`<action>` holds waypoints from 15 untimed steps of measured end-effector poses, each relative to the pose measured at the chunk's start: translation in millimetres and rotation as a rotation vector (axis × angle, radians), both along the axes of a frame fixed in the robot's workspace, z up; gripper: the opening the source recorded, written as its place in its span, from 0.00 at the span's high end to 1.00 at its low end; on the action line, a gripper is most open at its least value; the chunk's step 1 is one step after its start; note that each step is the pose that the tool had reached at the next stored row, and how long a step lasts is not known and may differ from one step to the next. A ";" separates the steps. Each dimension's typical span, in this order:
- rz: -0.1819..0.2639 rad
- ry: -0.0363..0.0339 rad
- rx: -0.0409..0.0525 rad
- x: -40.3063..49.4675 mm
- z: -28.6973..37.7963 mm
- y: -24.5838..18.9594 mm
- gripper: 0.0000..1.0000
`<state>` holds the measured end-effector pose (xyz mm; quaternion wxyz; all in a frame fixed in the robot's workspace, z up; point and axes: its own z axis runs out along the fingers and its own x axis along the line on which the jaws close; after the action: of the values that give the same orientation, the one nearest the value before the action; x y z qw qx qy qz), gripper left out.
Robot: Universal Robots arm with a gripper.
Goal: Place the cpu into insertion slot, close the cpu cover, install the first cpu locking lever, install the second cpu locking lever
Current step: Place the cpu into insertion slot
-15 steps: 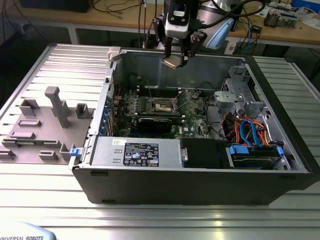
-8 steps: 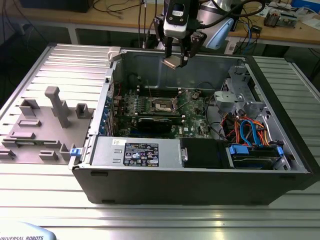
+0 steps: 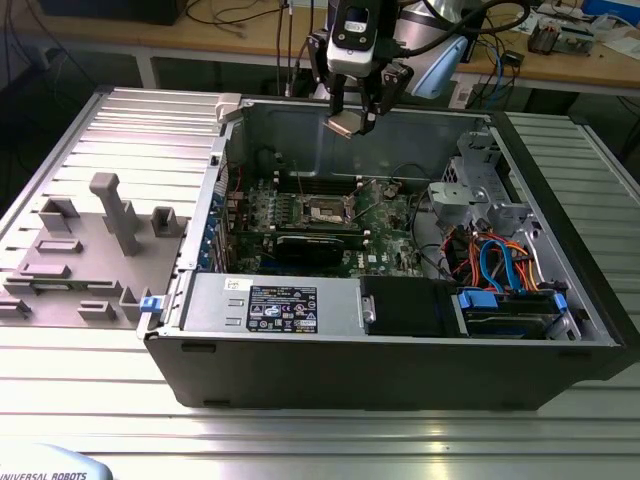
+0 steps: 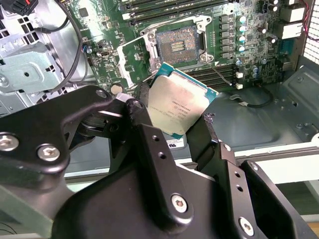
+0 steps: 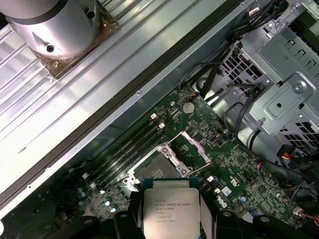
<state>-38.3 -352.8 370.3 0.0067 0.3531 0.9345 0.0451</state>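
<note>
Fine print lines covered the top of the cpu (image 4: pixel 179 104) (image 5: pixel 171 211) in both wrist views, too small to read. In the exterior view, a black-and-white printed label (image 3: pixel 283 306) sat lower centre on a silver box (image 3: pixel 210 305). Dark lettering (image 3: pixel 45 476) crossed a pale casing (image 3: pixel 55 464), lower left.

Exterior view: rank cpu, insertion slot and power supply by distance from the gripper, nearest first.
1. cpu: clamped in the gripper, above the case.
2. insertion slot: below the gripper, inside the case.
3. power supply: along the case's camera-side wall.
</note>
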 end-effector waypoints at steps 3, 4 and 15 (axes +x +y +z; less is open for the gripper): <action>-0.001 0.0000 0.0000 0.0 0.0 0.0 0.46; -0.003 0.0000 0.0000 0.0 0.0 0.0 0.46; -0.038 0.0000 0.0001 0.0 0.0 0.0 0.46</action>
<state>-38.3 -352.8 370.3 0.0075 0.3706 0.9277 0.0450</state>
